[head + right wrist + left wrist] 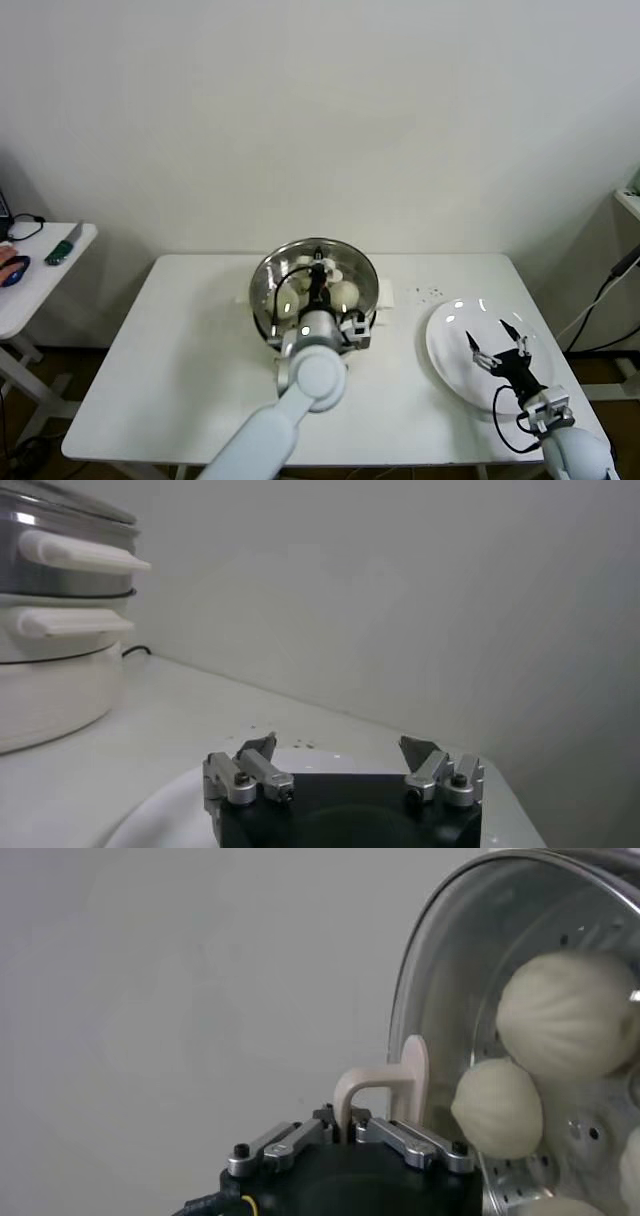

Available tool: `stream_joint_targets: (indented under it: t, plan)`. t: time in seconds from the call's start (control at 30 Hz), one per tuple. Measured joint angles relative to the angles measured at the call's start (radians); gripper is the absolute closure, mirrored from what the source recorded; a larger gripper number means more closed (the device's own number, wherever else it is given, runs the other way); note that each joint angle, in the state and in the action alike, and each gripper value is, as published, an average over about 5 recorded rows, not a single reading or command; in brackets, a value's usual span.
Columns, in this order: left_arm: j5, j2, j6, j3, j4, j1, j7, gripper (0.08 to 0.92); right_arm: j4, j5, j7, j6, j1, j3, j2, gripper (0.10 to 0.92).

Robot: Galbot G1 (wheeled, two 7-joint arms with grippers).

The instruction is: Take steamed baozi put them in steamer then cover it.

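My left pincer (pixel 348 1131) clamps the cover (pixel 314 285) by its handle, seating it over the steamer (pixel 372 312) and its baozi (pixel 568 1014) mid-counter (pixel 180 370), while my right pincer (pixel 497 345) waits open above the plate (pixel 445 340).

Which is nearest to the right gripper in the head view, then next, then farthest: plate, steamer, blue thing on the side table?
1. Plate: directly under the right gripper.
2. Steamer: table centre, to its left.
3. Blue thing: side table, far left.
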Motion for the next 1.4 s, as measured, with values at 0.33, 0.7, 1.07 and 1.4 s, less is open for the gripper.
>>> stream_joint_targets:
  t: [0.33, 0.7, 1.07, 1.4]
  plan:
    - [-0.014, -0.003, 0.000, -0.007, 0.022, 0.002, -0.022, 0.842, -0.001, -0.005, -0.005, 0.000, 0.001, -0.001, 0.007, 0.203]
    - [-0.032, -0.009, 0.001, -0.003, 0.039, -0.001, -0.042, 0.842, -0.002, -0.008, -0.010, 0.002, -0.001, 0.005, 0.012, 0.203]
    - [-0.042, -0.003, 0.001, -0.002, 0.048, 0.006, -0.067, 0.842, -0.003, -0.010, -0.016, 0.004, -0.002, 0.007, 0.017, 0.203]
    - [-0.063, 0.018, -0.001, 0.001, 0.019, 0.020, -0.069, 0.656, -0.001, -0.011, -0.020, 0.001, 0.001, 0.008, 0.017, 0.203]
